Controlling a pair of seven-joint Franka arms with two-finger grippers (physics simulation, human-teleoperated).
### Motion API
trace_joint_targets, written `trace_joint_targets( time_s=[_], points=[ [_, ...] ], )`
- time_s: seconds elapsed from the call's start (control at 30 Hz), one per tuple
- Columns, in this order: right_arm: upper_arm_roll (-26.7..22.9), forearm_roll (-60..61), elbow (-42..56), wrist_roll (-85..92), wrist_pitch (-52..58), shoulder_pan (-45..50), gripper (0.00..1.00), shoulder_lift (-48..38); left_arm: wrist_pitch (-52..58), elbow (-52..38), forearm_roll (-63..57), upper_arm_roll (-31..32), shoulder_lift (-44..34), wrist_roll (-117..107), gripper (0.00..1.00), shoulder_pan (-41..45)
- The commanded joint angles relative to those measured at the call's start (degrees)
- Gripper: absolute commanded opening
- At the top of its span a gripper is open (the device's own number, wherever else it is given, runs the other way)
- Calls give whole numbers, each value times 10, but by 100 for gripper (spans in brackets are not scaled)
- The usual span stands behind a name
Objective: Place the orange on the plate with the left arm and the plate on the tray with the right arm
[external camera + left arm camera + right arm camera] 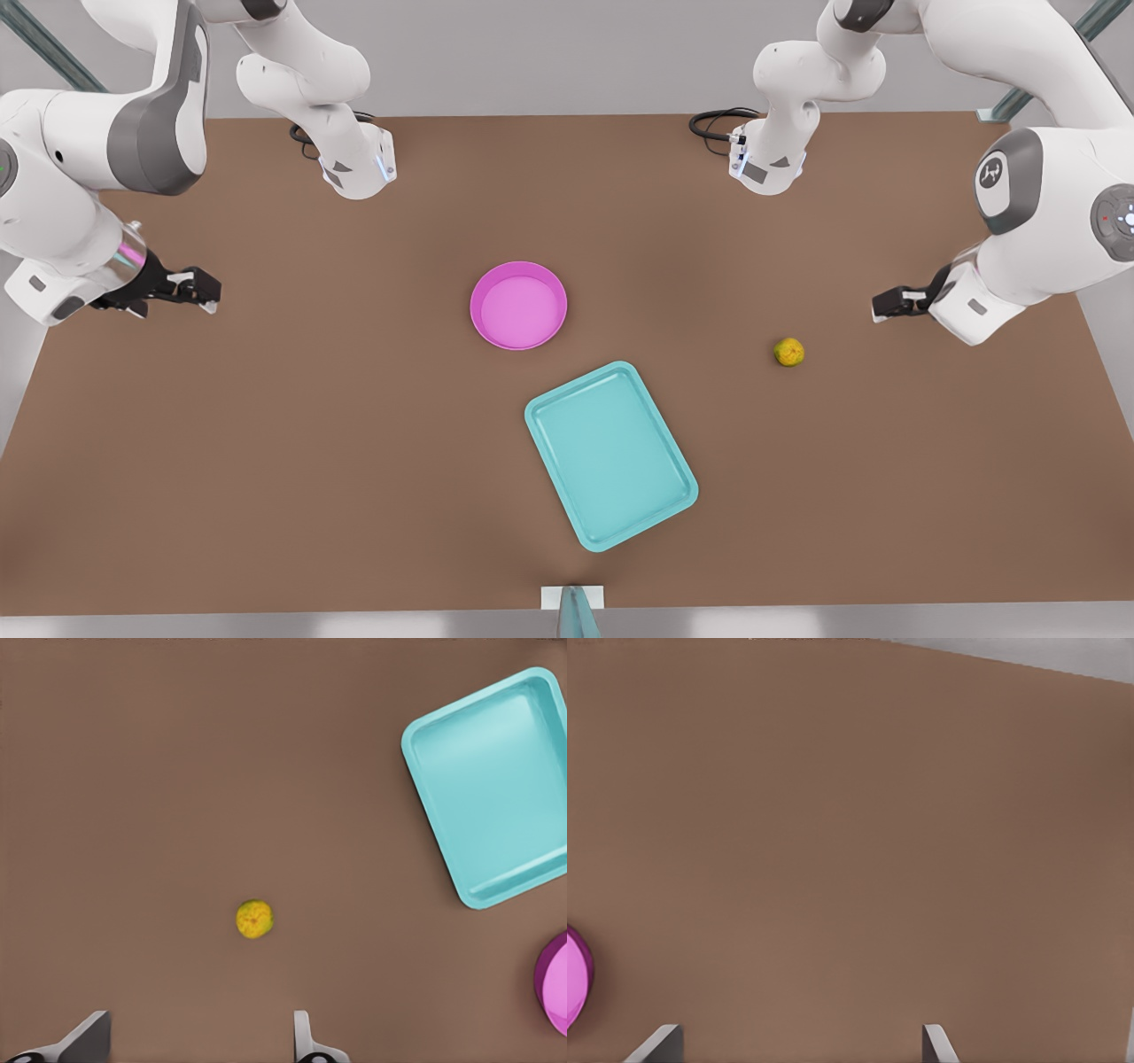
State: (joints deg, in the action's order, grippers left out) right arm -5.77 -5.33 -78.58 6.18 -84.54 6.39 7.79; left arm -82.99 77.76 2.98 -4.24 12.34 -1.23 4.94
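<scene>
The small yellow-orange orange (pixel 788 352) lies on the brown table toward the front view's right, apart from everything else. My left gripper (pixel 879 307) hovers open up and to the right of it; the left wrist view has the orange (pixel 254 919) just ahead of the spread fingertips (pixel 306 1045). The pink plate (pixel 518 306) sits near the table's middle, holding nothing. Just in front of it lies the bare teal tray (pixel 611 456), turned at an angle. My right gripper (pixel 209 291) waits open at the front view's left, well away from the plate (pixel 574 979).
Both arm bases (pixel 354 164) (pixel 766 159) stand at the table's back edge with black cables beside them. A small white and grey fixture (pixel 573 602) sits at the middle of the front edge. Bare brown table surrounds the tray (pixel 496 784) and plate (pixel 554 983).
</scene>
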Motion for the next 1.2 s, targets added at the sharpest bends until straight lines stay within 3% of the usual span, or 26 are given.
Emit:
trace_joint_targets(
  time_s=[0.0, 0.07, 0.13, 0.17, 0.33, 0.53, 1.17],
  points=[
    [0, 0, 0, 23, -12, 0, 100, -1, -10, 3, 0, -2, 0, -10, 100, 0],
    [0, 0, 0, 23, -12, 0, 100, 0, -9, 24, 1, -2, 6, -7, 100, 1],
    [0, 0, 0, 21, -4, 1, 100, 3, -54, 135, 4, 0, 35, -6, 100, 6],
    [0, 0, 3, 20, 6, 1, 100, 6, -129, 210, 4, 0, 51, -11, 100, 17],
    [3, -1, 7, 19, 21, 9, 100, 14, -392, 357, 4, 0, 90, 34, 100, 22],
    [2, -1, 7, 19, 20, 13, 100, 19, -437, 380, 4, 0, 110, 32, 100, 23],
    [2, -1, 8, 20, 21, 14, 100, 34, -438, 397, 4, 0, 175, 32, 100, 24]
  ],
)
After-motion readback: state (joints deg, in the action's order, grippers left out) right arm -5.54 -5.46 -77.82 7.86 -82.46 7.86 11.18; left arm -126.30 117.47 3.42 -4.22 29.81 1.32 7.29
